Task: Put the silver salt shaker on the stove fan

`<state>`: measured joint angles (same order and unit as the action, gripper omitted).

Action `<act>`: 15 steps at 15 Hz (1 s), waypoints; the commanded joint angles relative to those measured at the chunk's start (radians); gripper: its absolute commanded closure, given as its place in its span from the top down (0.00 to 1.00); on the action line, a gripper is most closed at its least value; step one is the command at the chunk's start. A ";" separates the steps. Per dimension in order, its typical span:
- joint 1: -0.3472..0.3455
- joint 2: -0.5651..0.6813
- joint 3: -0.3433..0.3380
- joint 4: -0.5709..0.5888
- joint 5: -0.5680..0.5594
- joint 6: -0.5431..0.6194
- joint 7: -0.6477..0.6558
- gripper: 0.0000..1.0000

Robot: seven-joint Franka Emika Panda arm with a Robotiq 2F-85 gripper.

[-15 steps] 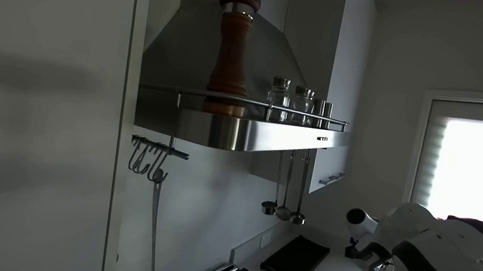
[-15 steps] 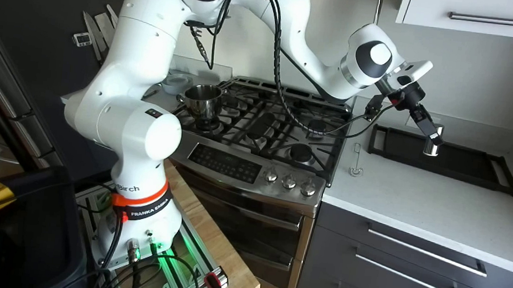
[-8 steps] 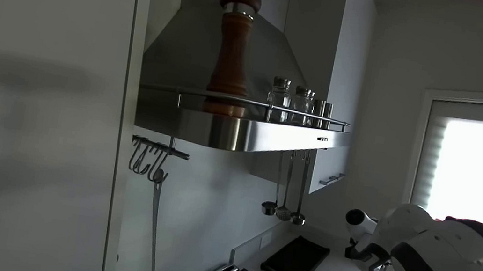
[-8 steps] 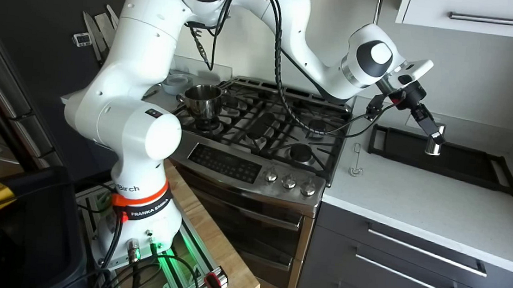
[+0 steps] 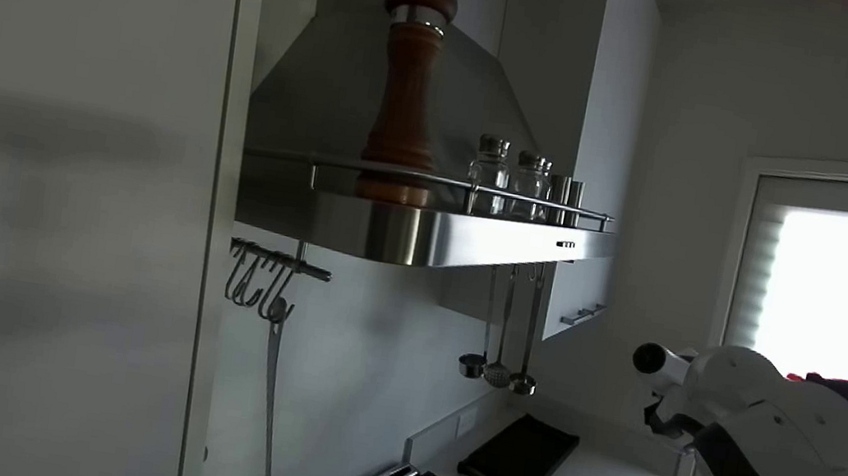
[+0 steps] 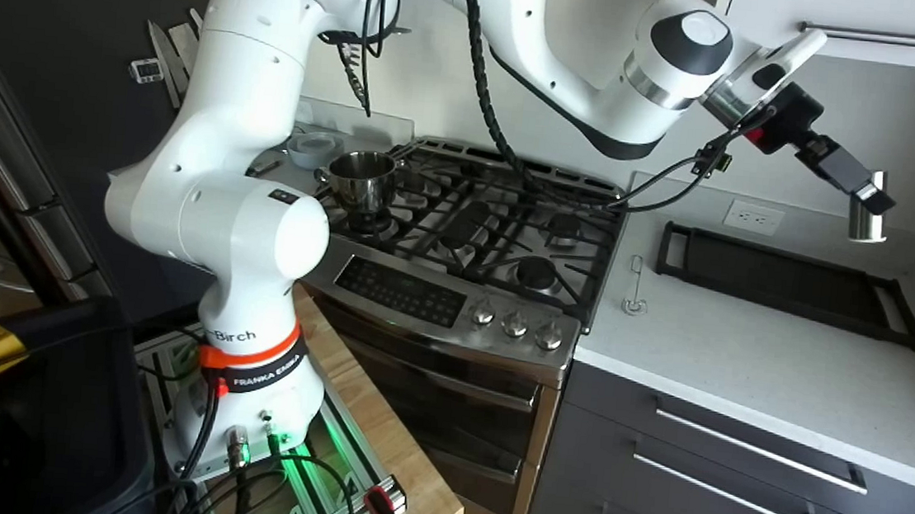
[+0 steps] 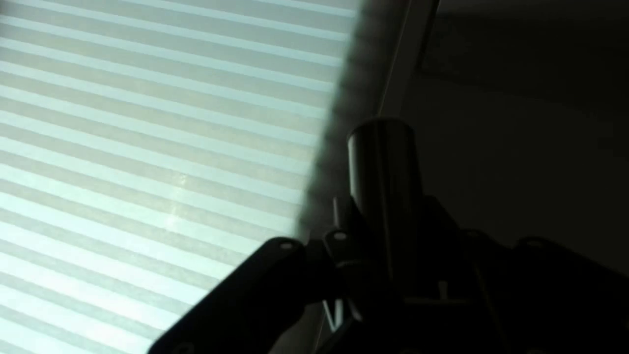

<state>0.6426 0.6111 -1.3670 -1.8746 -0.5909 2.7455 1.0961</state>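
Observation:
The silver salt shaker [image 6: 867, 224], a shiny metal cylinder, is held upright in the air above the far right of the counter. My gripper [image 6: 875, 194] is shut around its upper part. In the wrist view the shaker [image 7: 385, 162] stands between the dark fingers [image 7: 390, 216], one on each side; its lower part there is lost in shadow. The stove fan [image 5: 506, 247], a brushed-steel hood with a railed ledge, shows in an exterior view, left of and higher than the arm [image 5: 750, 400]. The shaker and fingers are hidden in that view.
On the hood's ledge stand a tall wooden mill [image 5: 407, 103], glass jars [image 5: 490, 173] and small metal cylinders [image 5: 559, 199] behind a thin rail [image 5: 432, 177]. Ladles [image 5: 522, 383] hang below. A black tray [image 6: 779, 277], whisk [image 6: 635, 289] and steel pot [image 6: 360, 182] are below the arm.
The arm has risen and moved right in an exterior view, carrying the shaker from in front of the black tray up to the wall above it. The fingers stay shut on it.

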 commanded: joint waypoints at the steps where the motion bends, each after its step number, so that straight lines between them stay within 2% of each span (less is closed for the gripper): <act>1: 0.112 -0.072 -0.114 -0.057 -0.070 0.031 -0.052 0.11; 5: 0.234 -0.189 -0.201 -0.074 -0.070 0.062 -0.171 0.11; 8: 0.328 -0.290 -0.240 -0.073 -0.043 0.049 -0.251 0.11; 12: 0.460 -0.404 -0.300 -0.067 -0.023 0.066 -0.297 0.11; 13: 0.375 -0.293 -0.263 -0.042 -0.034 0.050 -0.242 0.36; 15: 0.422 -0.339 -0.280 -0.043 -0.034 0.050 -0.257 0.36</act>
<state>1.0649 0.2713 -1.6474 -1.9176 -0.6250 2.7951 0.8391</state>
